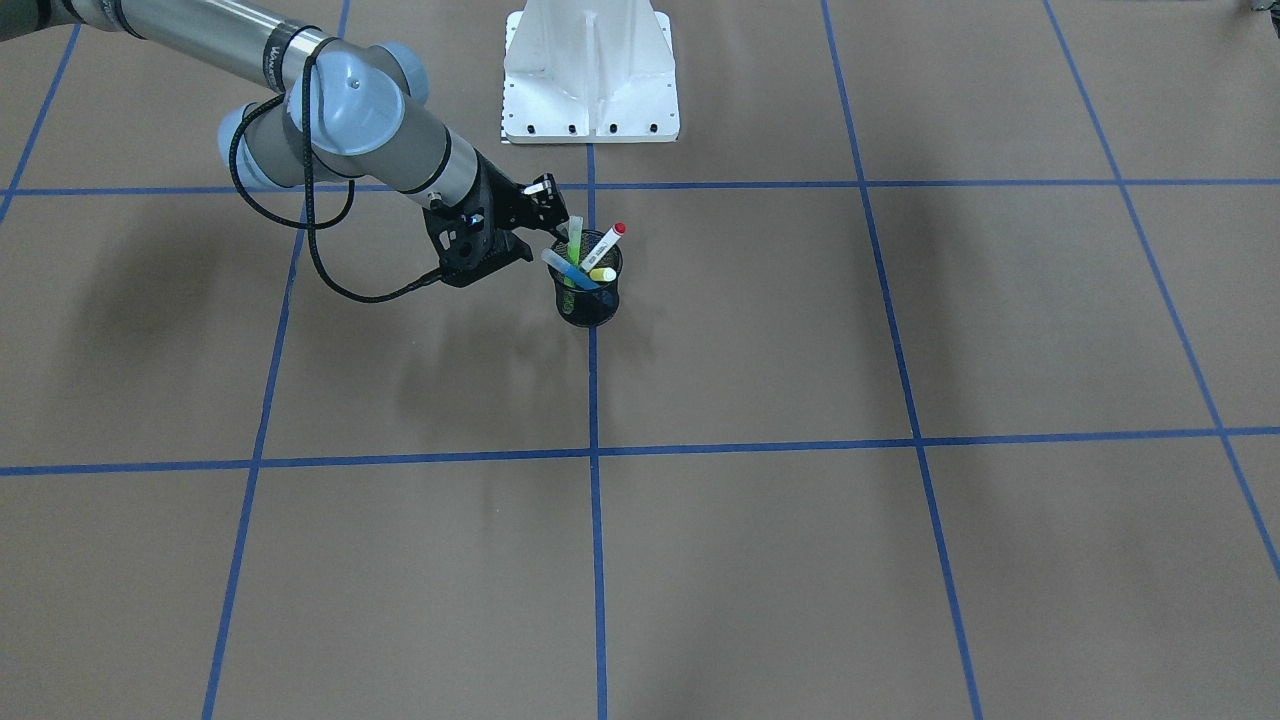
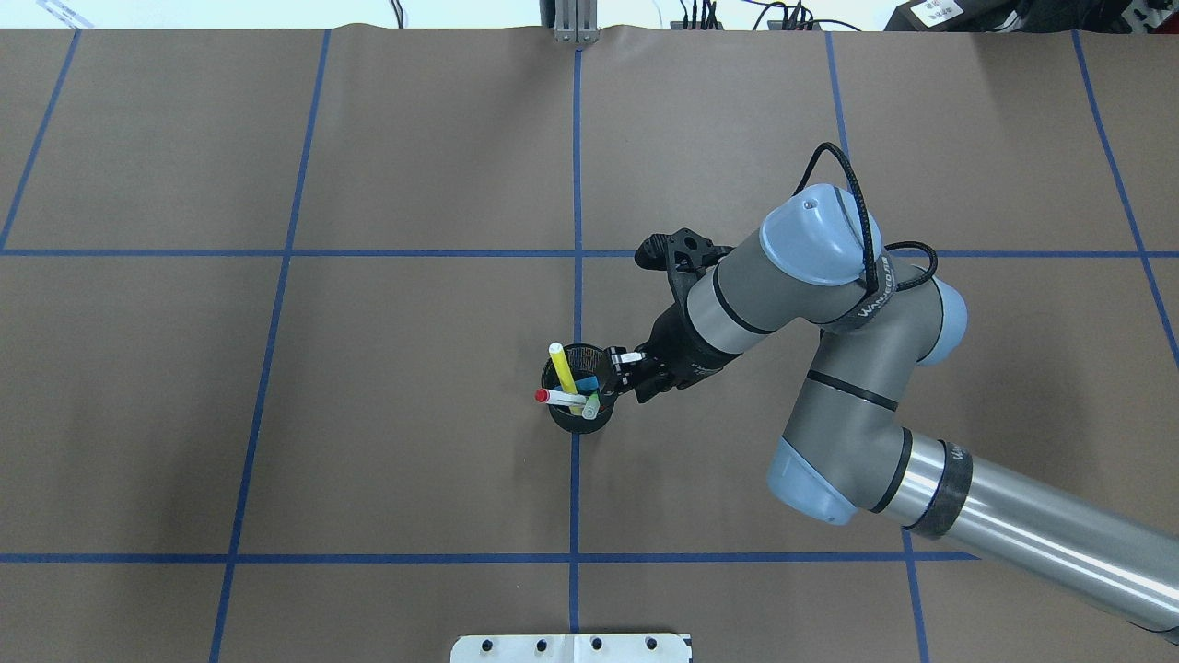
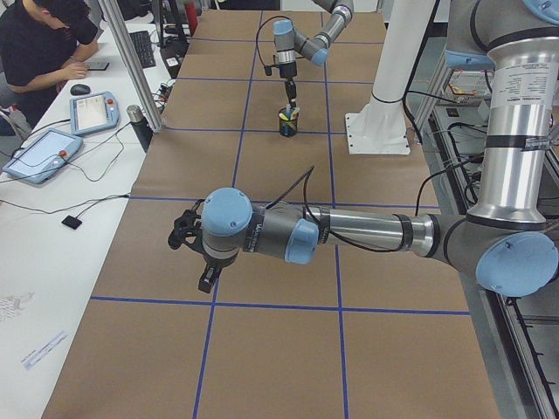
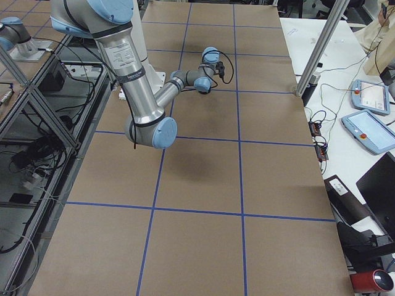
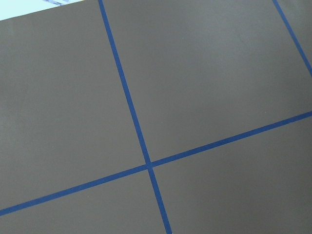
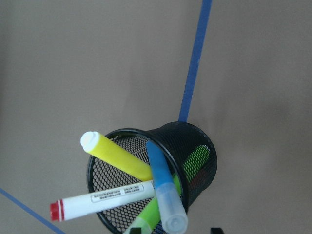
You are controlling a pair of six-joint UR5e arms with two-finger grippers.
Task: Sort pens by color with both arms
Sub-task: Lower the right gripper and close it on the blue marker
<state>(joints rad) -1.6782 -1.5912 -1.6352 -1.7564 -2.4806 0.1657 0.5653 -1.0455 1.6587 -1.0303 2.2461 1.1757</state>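
A black mesh cup stands on a blue tape line and holds the pens. In the right wrist view they fan out of the cup: a yellow pen, a blue pen, a green pen and a white pen with a red end. My right gripper hangs open just beside the cup's rim, close to the blue pen's pale cap, holding nothing. My left gripper hovers over bare table far from the cup; it is wide open.
The white pedestal stands behind the cup on the robot's side. Blue tape lines divide the brown table. Along the far edge, a person sits at a desk with tablets, beside an aluminium post.
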